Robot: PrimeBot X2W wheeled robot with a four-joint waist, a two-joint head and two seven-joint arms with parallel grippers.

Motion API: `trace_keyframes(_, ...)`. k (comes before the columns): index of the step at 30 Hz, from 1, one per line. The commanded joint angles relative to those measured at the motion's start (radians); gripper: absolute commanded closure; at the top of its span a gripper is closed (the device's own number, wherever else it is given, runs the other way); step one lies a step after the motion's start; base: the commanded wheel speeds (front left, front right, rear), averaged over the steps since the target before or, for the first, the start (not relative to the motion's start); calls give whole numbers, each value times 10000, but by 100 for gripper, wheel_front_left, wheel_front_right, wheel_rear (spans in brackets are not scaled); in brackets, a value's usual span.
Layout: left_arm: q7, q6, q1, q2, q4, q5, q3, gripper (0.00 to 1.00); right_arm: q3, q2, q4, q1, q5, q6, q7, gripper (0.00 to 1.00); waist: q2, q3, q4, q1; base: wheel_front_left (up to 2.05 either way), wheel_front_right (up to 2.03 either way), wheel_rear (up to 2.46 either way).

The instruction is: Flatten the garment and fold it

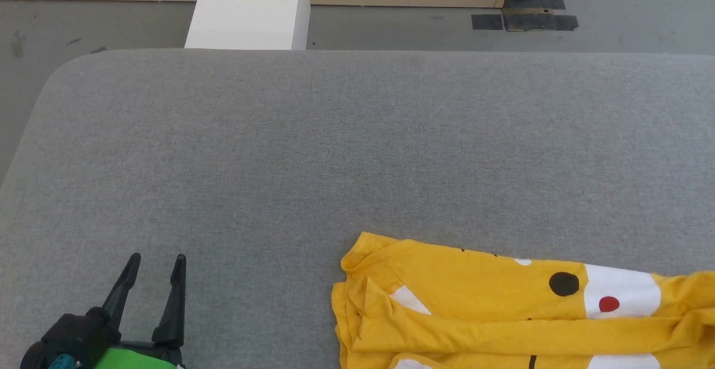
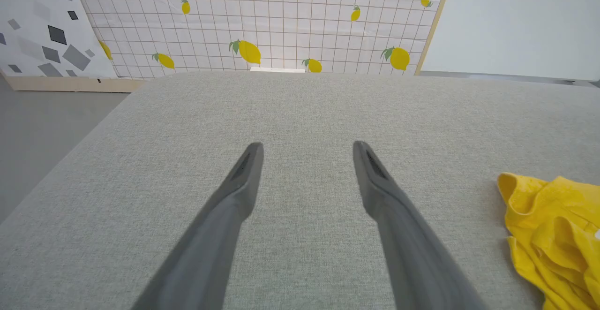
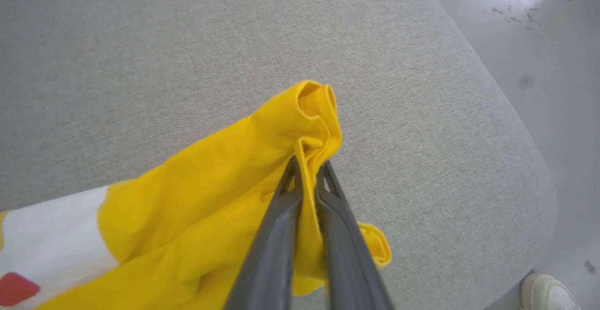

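Note:
The garment [image 1: 491,313], a bright yellow T-shirt with white patches, a black dot and a red dot, lies crumpled at the near right of the grey table. In the right wrist view my right gripper [image 3: 309,165] is shut on a bunched yellow edge of the garment [image 3: 220,178], which is lifted above the table near its rounded corner. My left gripper [image 1: 156,263] stands open at the near left, apart from the cloth, with nothing between its fingers. In the left wrist view the left gripper [image 2: 307,148] points across bare table, and the garment [image 2: 553,235] lies at the right edge.
The grey fabric table [image 1: 335,145] has rounded corners with floor beyond its edges. A white box [image 1: 251,9] stands past the far edge before a lemon-print wall [image 2: 262,24]. A person's shoe [image 3: 546,293] is on the floor by the table's corner.

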Motion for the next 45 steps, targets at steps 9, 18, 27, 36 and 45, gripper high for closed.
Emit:
trace_keyframes(9,-38,-193,-27,-315,38,54,157,0,3081,496,-1722,544,1985,-15,1809,100,0,-15,-123,0,0,0,0)
trace_keyframes(18,-38,-320,-53,-467,133,113,255,0,6535,577,-3320,166,3390,-15,3317,100,0,-77,-136,0,0,0,0)
trace_keyframes(27,-38,-505,-305,-504,245,101,152,0,9604,592,-2341,-1531,3891,-15,3307,100,0,18,180,0,0,0,0)
trace_keyframes(36,-38,-624,-484,-662,474,49,47,0,10901,586,-255,-2711,3518,-15,2859,100,0,55,597,0,0,0,0)
trace_keyframes(45,-38,-707,-623,-745,715,36,-83,0,10641,590,2295,-2892,2806,-15,2271,0,0,-64,909,0,0,0,0)
